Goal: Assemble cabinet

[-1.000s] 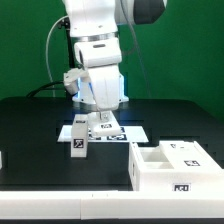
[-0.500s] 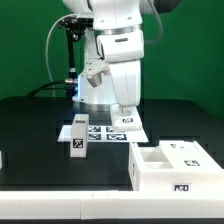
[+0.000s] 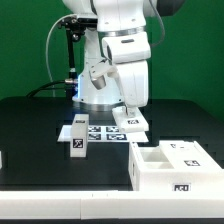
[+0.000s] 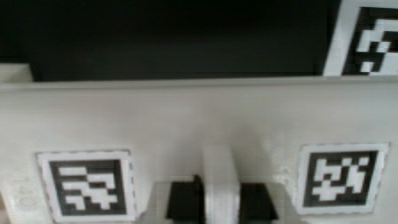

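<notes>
Cabinet box (image 3: 170,165) rests on the black tabletop (image 3: 30,125), at the exterior view's right. Pincer (image 3: 128,111), jaws narrow, grips a tagged white panel (image 3: 131,122) near the marker board (image 3: 100,131).

The jaws grip a flat white panel (image 3: 130,120) over the marker board (image 3: 100,131), behind the cabinet box (image 3: 160,172).

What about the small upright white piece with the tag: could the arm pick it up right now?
Probably not yet: the gripper is shut on a white panel, so it is occupied. The upright piece itself stands apart, nothing over it.
</notes>
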